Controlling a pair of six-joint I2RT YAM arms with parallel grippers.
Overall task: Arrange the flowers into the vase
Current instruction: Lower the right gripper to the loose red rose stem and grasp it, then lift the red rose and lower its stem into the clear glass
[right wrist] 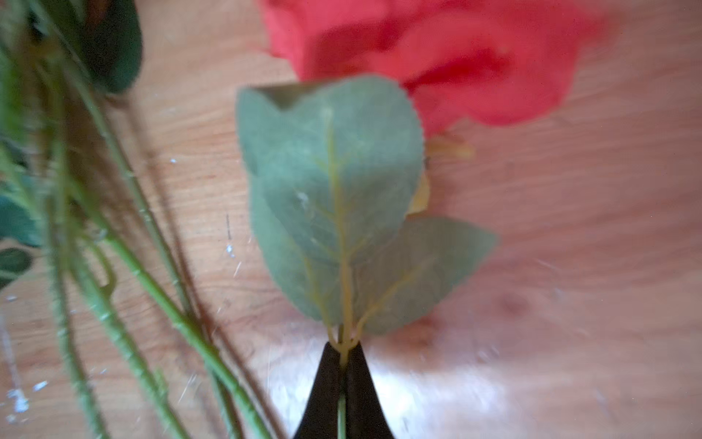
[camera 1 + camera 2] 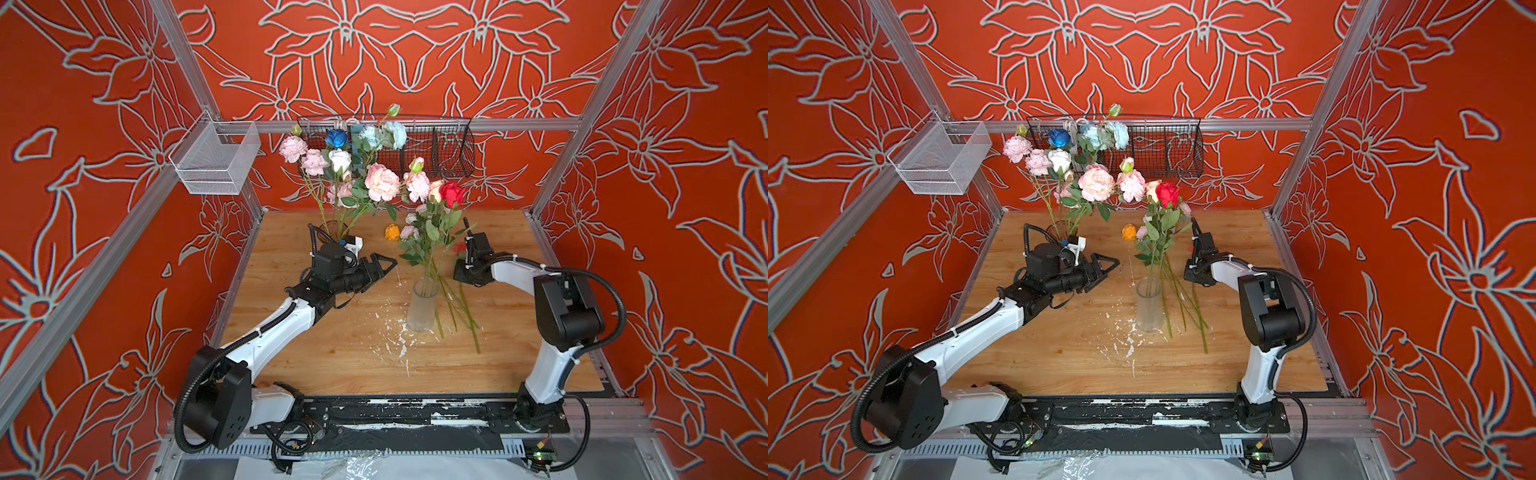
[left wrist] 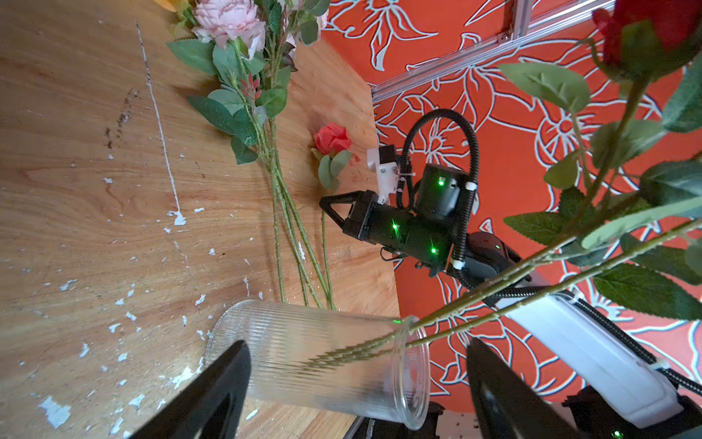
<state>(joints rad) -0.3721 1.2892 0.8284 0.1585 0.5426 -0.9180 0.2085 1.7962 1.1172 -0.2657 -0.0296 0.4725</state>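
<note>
Both top views look steeply down from high in front, sharing the whole desk (image 2: 332,365). The left wrist view skims low across it, near the ribbed vase (image 3: 304,357). The right wrist view hangs close, blurred, over a red rose (image 1: 437,57).

From my end I see red wallpaper (image 2: 685,208) with grey flower outlines, a clear ribbed vase (image 3: 304,353), and mostly pink flowers (image 2: 381,182).

Clear vase (image 2: 422,307) upright, loose flowers (image 2: 409,232) beside

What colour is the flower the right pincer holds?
Coral red; the flower shows best in the right wrist view.
</note>
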